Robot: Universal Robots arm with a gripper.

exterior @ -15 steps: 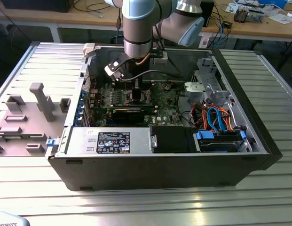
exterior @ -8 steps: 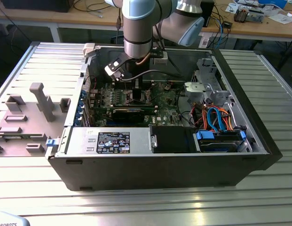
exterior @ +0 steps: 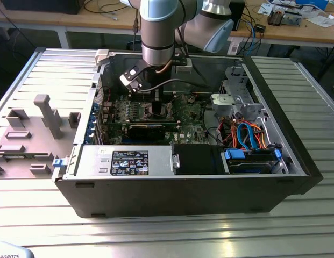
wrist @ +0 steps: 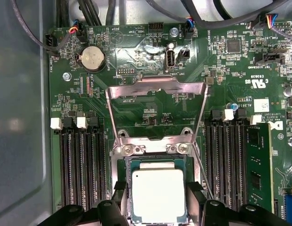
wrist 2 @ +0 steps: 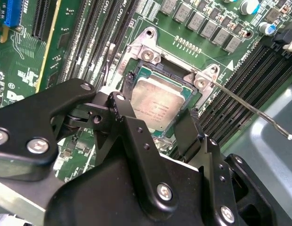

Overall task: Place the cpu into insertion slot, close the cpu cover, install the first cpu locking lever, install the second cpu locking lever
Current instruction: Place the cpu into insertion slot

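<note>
Exterior view: my gripper (exterior: 157, 109) is down inside the open computer case (exterior: 183, 196), over the green motherboard (exterior: 191, 115). The case also holds blue and orange cables (exterior: 246, 135) at about 4 o'clock from me and a labelled power supply box (exterior: 129, 161) at 6 o'clock. Second wrist view: my fingers (wrist 2: 121, 109) are narrowed to chip width, one on each of two opposite edges of the cpu (wrist 2: 160, 101). The chip sits in the insertion slot (wrist 2: 171, 69); one locking lever (wrist 2: 251, 107) sticks out free. First wrist view: the cpu cover (wrist: 155, 81) stands swung open beyond the slot. Judgement: keep the chip level, match its corners to the rim, use no downward force.
</note>
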